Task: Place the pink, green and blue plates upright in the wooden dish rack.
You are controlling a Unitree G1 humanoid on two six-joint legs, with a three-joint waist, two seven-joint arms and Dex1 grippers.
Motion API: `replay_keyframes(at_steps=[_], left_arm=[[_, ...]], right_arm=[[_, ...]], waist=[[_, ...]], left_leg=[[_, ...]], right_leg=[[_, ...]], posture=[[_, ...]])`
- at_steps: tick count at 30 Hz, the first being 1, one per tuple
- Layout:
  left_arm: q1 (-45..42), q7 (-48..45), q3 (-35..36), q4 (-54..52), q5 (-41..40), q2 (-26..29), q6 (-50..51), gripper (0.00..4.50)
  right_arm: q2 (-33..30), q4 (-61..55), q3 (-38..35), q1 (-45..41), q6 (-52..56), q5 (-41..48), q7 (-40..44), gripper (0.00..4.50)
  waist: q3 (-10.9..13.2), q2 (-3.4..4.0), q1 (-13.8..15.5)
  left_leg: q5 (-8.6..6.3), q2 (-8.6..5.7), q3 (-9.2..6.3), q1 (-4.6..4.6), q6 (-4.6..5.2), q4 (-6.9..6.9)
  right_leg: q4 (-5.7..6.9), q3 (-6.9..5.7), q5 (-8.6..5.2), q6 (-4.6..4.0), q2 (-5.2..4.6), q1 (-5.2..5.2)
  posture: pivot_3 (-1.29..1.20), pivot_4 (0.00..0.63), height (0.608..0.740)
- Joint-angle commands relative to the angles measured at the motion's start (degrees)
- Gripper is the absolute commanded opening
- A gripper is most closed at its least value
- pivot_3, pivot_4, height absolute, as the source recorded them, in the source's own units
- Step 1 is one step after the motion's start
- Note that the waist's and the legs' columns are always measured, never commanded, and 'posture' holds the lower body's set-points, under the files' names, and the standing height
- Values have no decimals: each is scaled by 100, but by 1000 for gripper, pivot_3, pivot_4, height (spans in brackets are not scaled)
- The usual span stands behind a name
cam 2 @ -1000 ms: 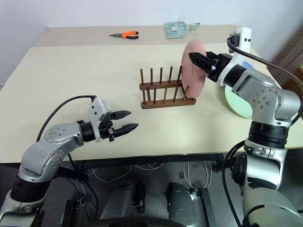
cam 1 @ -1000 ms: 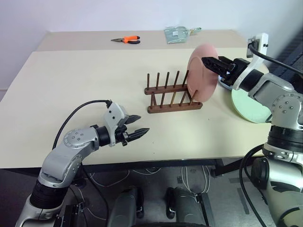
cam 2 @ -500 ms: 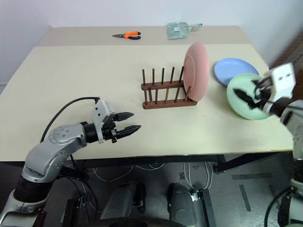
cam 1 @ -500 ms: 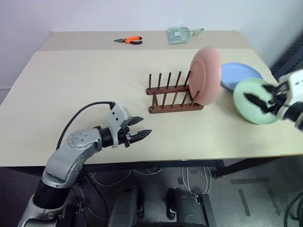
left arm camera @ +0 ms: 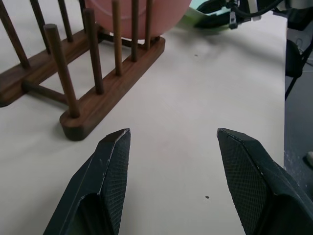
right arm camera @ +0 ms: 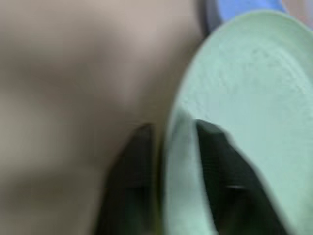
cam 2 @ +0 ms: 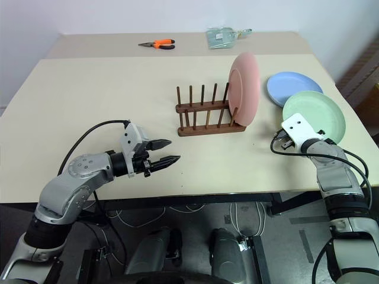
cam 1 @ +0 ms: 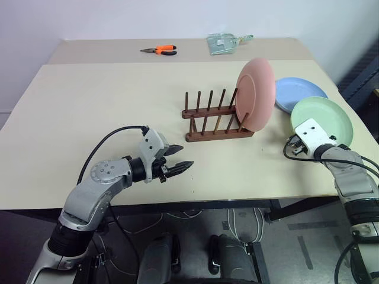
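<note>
The pink plate (cam 1: 256,93) stands upright in the right end slot of the wooden dish rack (cam 1: 214,123). Right of it, the blue plate (cam 1: 299,94) lies flat, and the green plate (cam 1: 324,120) partly overlaps its near edge. My right gripper (right arm camera: 172,131) is at the green plate's near left rim, one finger on each side of the rim and closing on it. My left gripper (cam 1: 177,167) hovers open and empty over the table, in front of the rack and to its left. Its fingertips (left arm camera: 115,147) point toward the rack's near rail (left arm camera: 115,78).
Orange pliers (cam 1: 159,49) and a clear packet (cam 1: 224,42) lie on the far table. The green plate sits close to the table's right edge (cam 1: 361,171). The rack's other slots, left of the pink plate, hold nothing.
My right gripper let go of the pink plate, swung down and to the right, and is closing on the green plate's rim. The pink plate stays in the rack. The left arm has moved slightly to the right.
</note>
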Motion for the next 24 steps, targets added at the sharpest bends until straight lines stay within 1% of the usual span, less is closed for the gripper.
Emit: replay_keyframes(at_steps=[1, 4, 6, 8, 9, 11, 13, 14, 16, 18, 19, 21, 24], left_arm=[[42, 37, 134, -208, 0, 26, -96, 2898], [68, 48, 167, -237, -33, 49, -69, 2898], [90, 35, 196, -227, -50, 83, -77, 2898], [104, -12, 207, -162, -39, 121, -108, 2898], [101, -34, 203, -122, -28, 131, -127, 2898], [59, -76, 185, -35, 7, 136, -169, 2898], [-15, -95, 198, 47, 13, 114, -181, 2898], [-38, -100, 205, 72, 16, 105, -189, 2898], [-72, -106, 197, 115, 25, 94, -210, 2898], [-74, -108, 177, 137, 36, 89, -243, 2898], [-66, -108, 170, 140, 42, 88, -258, 2898], [-47, -87, 167, 128, 51, 73, -270, 2898], [5, -40, 186, 61, 44, 48, -251, 2898]], right_arm=[[-219, -451, -299, 35, -149, -79, -12, 91], [-456, -1360, -786, 133, -58, 356, 416, 91], [-602, -1729, -1173, -63, 86, 552, 445, 91], [-609, -1944, -1619, -663, 294, 1018, 417, 91], [-528, -2097, -1828, -1024, 480, 1414, 459, 91], [-245, -2618, -2195, -1727, 1251, 2693, 724, 91], [52, -3224, -2420, -2198, 2122, 4122, 983, 91], [156, -3439, -2476, -2328, 2429, 4591, 1016, 91], [480, -3799, -2483, -2619, 3298, 5990, 798, 91], [861, -4130, -2232, -2704, 3833, 6948, 567, 91], [1035, -4193, -2126, -2705, 4004, 7276, 397, 91], [1452, -4023, -1934, -2732, 4254, 7600, -164, 91], [1901, -3330, -1895, -2826, 4491, 7874, -1095, 91]], waist=[[0, 0, -3], [7, 12, 2], [9, 17, 3], [13, 23, -12], [17, 30, -24], [22, 41, -21], [21, 37, -5], [19, 29, -2], [18, 28, 4], [19, 28, 11], [19, 29, 8], [19, 29, 1], [19, 29, 8]], left_leg=[[1, 0, 0, 1, -1, 0], [1, 1, -1, 0, -2, 0], [1, 0, -1, 0, -2, 2], [1, 1, -1, 0, -2, 4], [1, 1, -1, 0, -2, 4], [1, 2, -1, 0, -3, 4], [3, 12, -8, 0, -7, 0], [3, 12, -11, 0, -7, -2], [3, 12, -17, 0, -7, -4], [-1, 8, -17, -2, 1, 3], [-4, 7, -17, -3, 5, 5], [-5, 5, -16, -4, 7, 5], [-5, 3, -16, -7, 6, 5]], right_leg=[[0, 0, 0, 0, 0, 1], [1, 0, 0, 0, 1, -1], [1, 1, 0, 1, 0, 0], [3, 1, 1, 0, 0, -1], [2, 1, 1, 0, 0, -2], [4, 3, 1, -2, 1, -6], [5, -4, -3, -10, 6, -5], [4, -7, -4, -12, 6, -4], [1, -14, -5, -13, 3, 2], [2, -14, -3, -12, -5, 4], [2, -14, -3, -12, -8, 4], [2, -13, -3, -12, -12, 1], [4, -13, -3, -12, -13, -2]], posture=[[0, 150, 740], [0, 150, 740], [0, 150, 740], [0, 150, 740], [0, 150, 740], [0, 150, 740], [0, 150, 740], [0, 150, 740], [0, 150, 740], [0, 150, 740], [0, 150, 740], [0, 150, 740], [0, 150, 740]])
